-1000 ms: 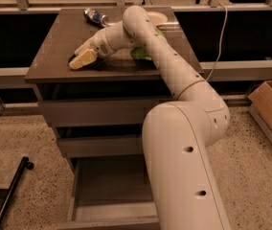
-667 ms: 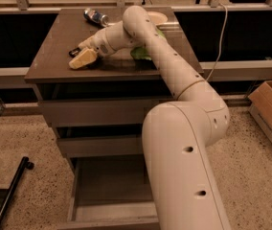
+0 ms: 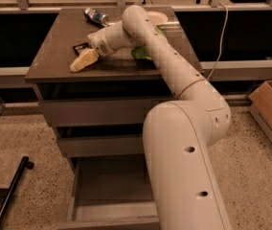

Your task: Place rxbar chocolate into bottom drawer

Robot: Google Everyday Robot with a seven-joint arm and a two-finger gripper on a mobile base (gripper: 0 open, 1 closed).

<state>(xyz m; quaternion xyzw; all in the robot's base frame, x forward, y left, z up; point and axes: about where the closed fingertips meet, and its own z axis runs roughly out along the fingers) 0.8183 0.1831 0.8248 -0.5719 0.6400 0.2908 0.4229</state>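
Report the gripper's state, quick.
Gripper: low over the cabinet top, right beside the rxbar chocolate; open, holding nothing.

The arm (image 3: 174, 75) reaches from the lower right across the cabinet top (image 3: 54, 61). The gripper (image 3: 82, 61) sits low over the left front part of the top, pointing left. The rxbar chocolate (image 3: 80, 47) lies flat just behind the gripper; contact cannot be determined. A can (image 3: 96, 17) lies on its side near the rear edge. A green bag (image 3: 140, 53) is partly hidden behind the arm. The bottom drawer (image 3: 108, 181) is pulled out, grey floor exposed. A cardboard box (image 3: 269, 110) stands on the floor at right.
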